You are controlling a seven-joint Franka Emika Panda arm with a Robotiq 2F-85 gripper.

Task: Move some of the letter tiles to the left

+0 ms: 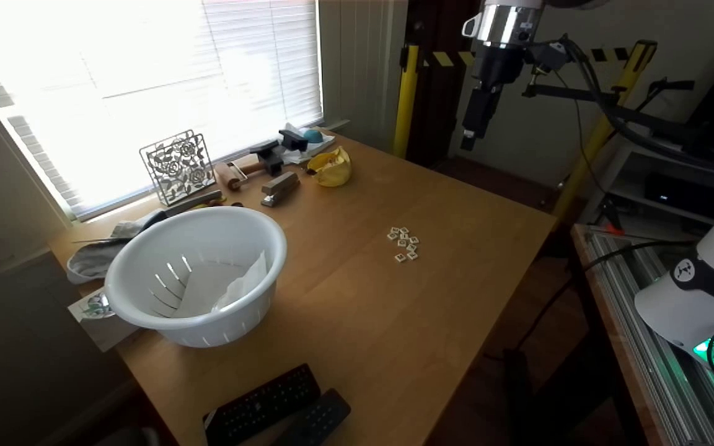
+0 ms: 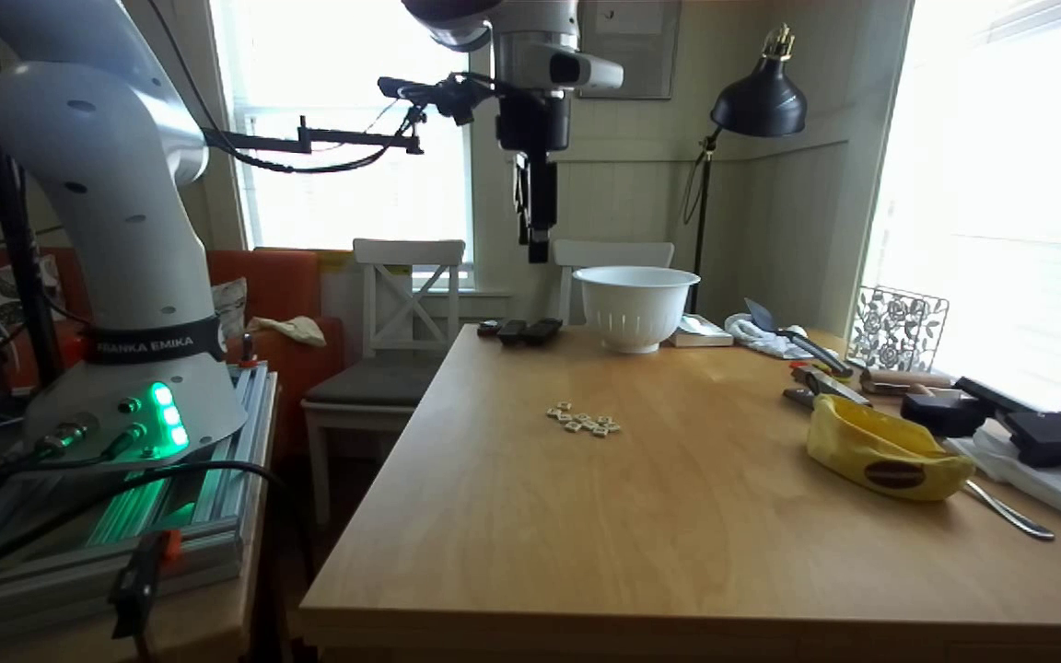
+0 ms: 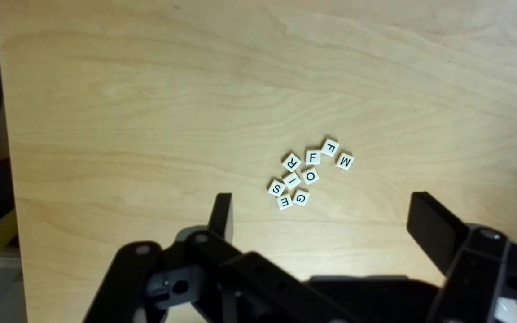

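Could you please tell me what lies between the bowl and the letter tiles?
Only tabletop: the stretch from the bowl to the letter tiles is bare in both exterior views.

There are nine small cream square letter tiles (image 3: pixel 310 176), one white slotted plastic bowl (image 2: pixel 636 308) and one yellow boat-shaped container (image 2: pixel 862 456). Two white chairs (image 2: pixel 369 391) and one black dome-shaded lamp (image 2: pixel 760 101) also appear.

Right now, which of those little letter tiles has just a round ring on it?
The O tile, just right of the I tile in the wrist view. Only its letter is one closed ring.
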